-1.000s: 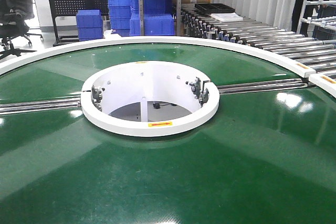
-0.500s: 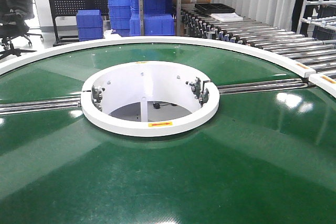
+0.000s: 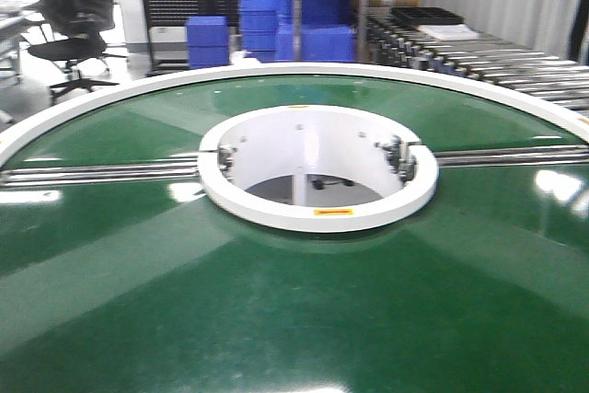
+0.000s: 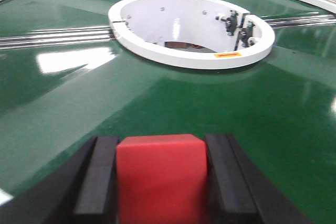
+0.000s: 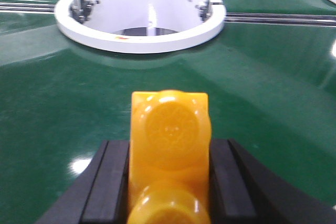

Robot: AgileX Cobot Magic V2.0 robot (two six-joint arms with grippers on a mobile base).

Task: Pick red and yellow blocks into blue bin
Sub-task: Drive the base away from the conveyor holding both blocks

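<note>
Left end effector (image 4: 161,182) is pinching the red cube (image 4: 160,166) squarely between both pads. Right end effector (image 5: 168,184) is pinching the yellow brick (image 5: 170,129), studs facing the wrist camera. Both blocks sit over the green belt (image 3: 276,319), on the near side of the white ring (image 3: 317,218).

Main risk: the blue bin isn't in any view, so a release here lands on the belt, or down the ring's open centre if I drift forward. The brick is glossy and round-edged, so it would likely slip on a jolt.

Beyond the ring are stacked blue crates (image 3: 276,20), the wrong target. Roller conveyor (image 3: 497,57) beyond-right, office chair (image 3: 78,6) beyond-left. No obstacle shows between me and the ring.
</note>
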